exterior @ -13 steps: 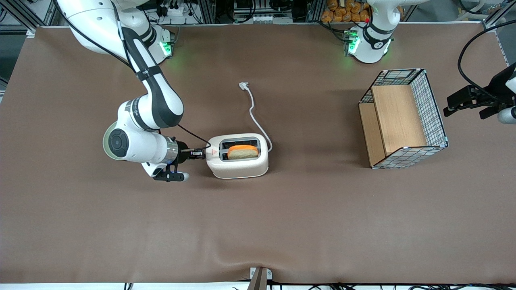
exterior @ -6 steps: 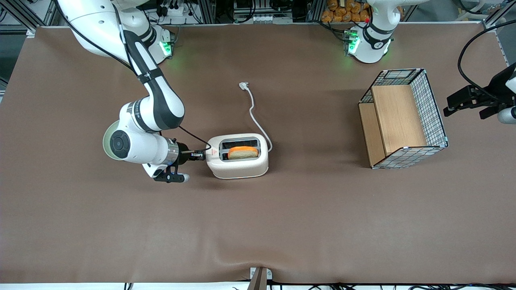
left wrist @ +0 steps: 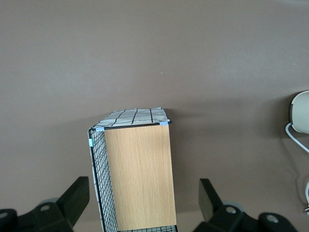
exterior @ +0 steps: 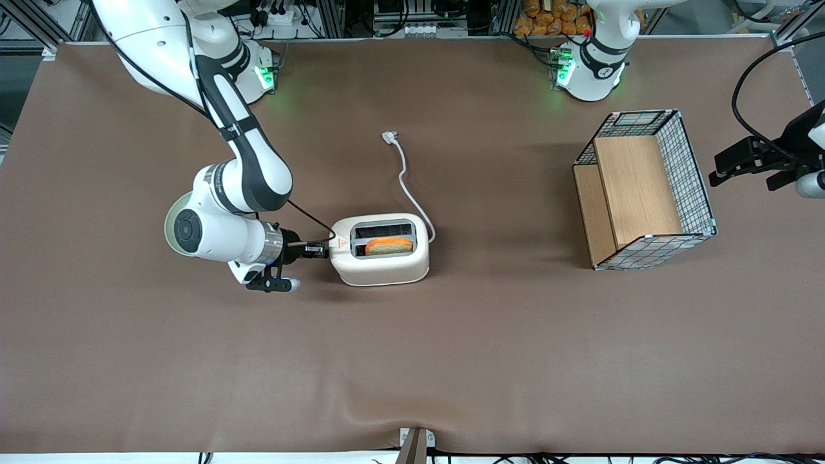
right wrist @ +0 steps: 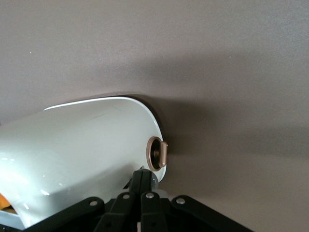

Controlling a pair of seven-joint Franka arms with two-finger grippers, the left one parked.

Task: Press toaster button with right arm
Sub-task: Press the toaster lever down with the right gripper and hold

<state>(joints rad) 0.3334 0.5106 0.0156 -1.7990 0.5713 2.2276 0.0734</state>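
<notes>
Front view: toaster [exterior: 380, 250] mid-worktop [exterior: 412, 361], toast [exterior: 388, 245] in its nearer slot; right arm's hand [exterior: 319, 249], fingers pinched together, against its logo end by the button [right wrist: 158, 153]; press straight, steadily, without shoving.

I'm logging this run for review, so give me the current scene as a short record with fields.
toaster: white, mid-table, toward the working arm's end
bread: one slice, sunk in the slot nearer the front camera
claw: shut, tips pressed to the toaster's logo end
knob: round, on the toaster's end, beside the claw tips
cord: white, unplugged, lying on the table
box: wire-mesh and wood, toward the parked arm's end
</notes>
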